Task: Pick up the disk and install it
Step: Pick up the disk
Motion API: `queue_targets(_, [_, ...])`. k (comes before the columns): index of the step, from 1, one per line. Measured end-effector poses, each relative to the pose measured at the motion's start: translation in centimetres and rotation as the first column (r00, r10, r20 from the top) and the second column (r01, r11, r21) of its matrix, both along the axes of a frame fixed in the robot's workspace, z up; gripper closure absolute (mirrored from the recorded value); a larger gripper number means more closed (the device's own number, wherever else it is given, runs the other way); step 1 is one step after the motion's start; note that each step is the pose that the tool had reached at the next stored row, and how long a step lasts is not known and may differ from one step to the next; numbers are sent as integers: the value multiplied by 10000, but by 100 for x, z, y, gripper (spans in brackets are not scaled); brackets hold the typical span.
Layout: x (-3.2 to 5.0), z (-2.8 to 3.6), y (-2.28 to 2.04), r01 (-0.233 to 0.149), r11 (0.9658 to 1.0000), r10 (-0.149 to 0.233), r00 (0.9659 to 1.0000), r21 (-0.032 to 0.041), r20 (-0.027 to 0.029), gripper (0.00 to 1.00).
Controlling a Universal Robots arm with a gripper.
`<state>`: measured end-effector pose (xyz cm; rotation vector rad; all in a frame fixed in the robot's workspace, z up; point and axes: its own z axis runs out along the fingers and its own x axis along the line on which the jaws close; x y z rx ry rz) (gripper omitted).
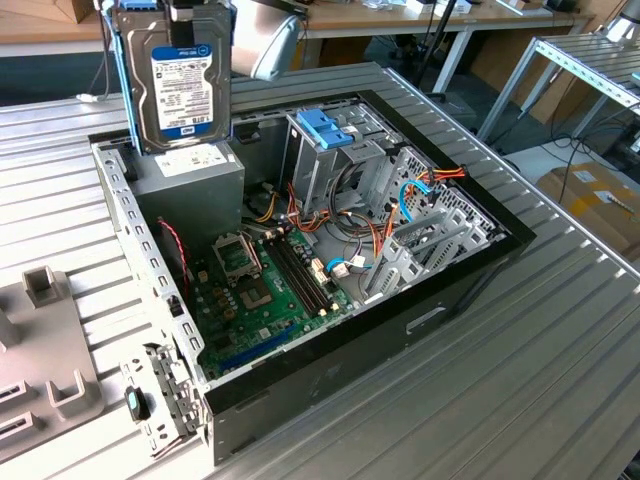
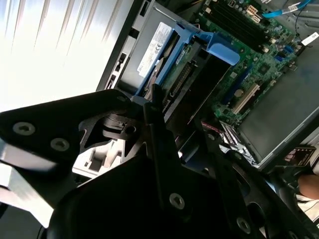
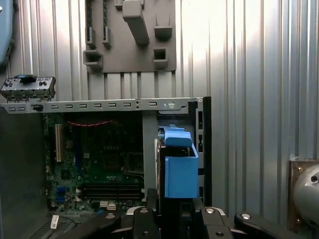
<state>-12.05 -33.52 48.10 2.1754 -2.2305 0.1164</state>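
Note:
The disk (image 1: pixel 178 85) hangs upright above the back corner of the open computer case (image 1: pixel 470 290), over the grey power supply (image 1: pixel 192 178), at the exterior view's left. It is silver-grey with a white label and a light-blue carrier rail. My gripper (image 1: pixel 172 10) is shut on its upper end. In the first wrist view the blue carrier (image 3: pixel 178 169) stands between my black fingers (image 3: pixel 142 219), with the motherboard (image 3: pixel 99 159) to its left. The second wrist view shows the disk's label (image 2: pixel 154 45) and blue rail (image 2: pixel 219 47). The metal drive cage with a darker blue bracket (image 1: pixel 325 128) stands in the case's middle rear.
A grey fixture plate (image 1: pixel 40 340) with small blocks lies on the ribbed table at the exterior view's left. A loose front panel bracket (image 1: pixel 150 400) hangs off the case's near corner. Orange and blue cables (image 1: pixel 420 185) cross the case's inside. A cardboard box (image 1: pixel 600 200) sits on the floor.

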Motion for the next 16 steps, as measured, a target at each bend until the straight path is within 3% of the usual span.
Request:
queue_targets(11, [299, 0, 0, 0, 10000, 0, 10000, 0, 0, 65])
queue_targets(13, [434, 0, 0, 1, 10000, -1, 10000, 0, 0, 65])
queue_targets(16, [545, 0, 0, 1, 10000, -1, 10000, 1, 1, 65])
